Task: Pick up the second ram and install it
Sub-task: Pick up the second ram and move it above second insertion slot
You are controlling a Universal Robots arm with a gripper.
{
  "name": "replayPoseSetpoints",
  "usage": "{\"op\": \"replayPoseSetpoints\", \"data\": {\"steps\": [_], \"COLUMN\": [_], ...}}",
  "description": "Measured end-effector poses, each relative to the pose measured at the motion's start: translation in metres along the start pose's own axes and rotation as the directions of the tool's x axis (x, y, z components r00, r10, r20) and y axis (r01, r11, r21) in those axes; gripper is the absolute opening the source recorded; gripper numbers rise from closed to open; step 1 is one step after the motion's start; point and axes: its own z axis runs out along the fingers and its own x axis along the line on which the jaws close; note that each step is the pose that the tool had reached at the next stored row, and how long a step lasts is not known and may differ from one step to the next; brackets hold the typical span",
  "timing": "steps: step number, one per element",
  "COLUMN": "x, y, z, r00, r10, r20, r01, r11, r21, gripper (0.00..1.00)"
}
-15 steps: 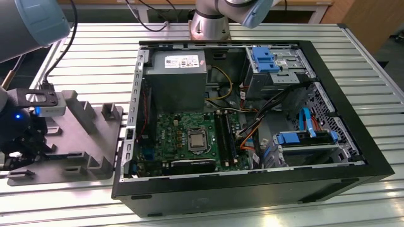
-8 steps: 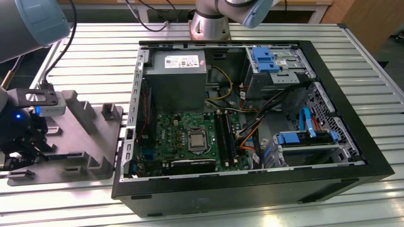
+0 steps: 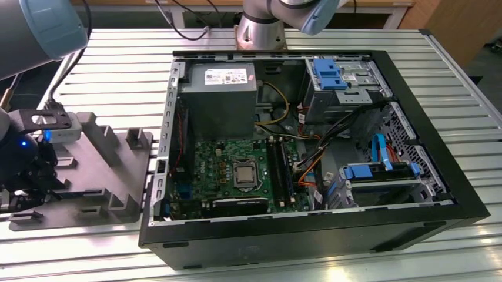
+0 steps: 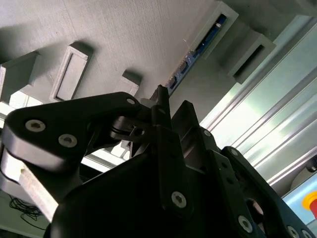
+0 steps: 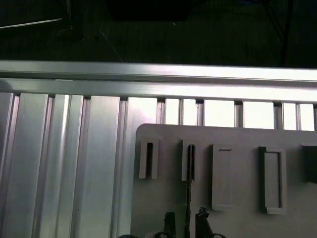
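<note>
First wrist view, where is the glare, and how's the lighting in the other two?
In the first wrist view, glare whitens the table slats, blackness beyond; in the second wrist view, the tool is a dark silhouette; the exterior view is evenly lit.

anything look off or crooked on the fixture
Nothing stands out: the thin blackish memory stick sits straight in its slot on the gray plastic fixture, which lies flat on the slatted metal table.

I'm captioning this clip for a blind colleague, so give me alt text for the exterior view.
An open computer case lies on a slatted metal table, its motherboard exposed. At the exterior view's left, the robot's black gripper hangs low over a gray fixture with raised blocks.
</note>
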Motion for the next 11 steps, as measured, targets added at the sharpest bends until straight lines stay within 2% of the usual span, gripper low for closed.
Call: {"op": "replayPoseSetpoints", "data": {"steps": [11], "x": [-0.0013], "y": [0.0023], "z": [0.0055], "r00": [0.9999], "r10": [-0.017], "r20": [-0.0008], "r01": [0.017], "r11": [0.9999], "r21": [-0.0005], "gripper": [0.3]}}
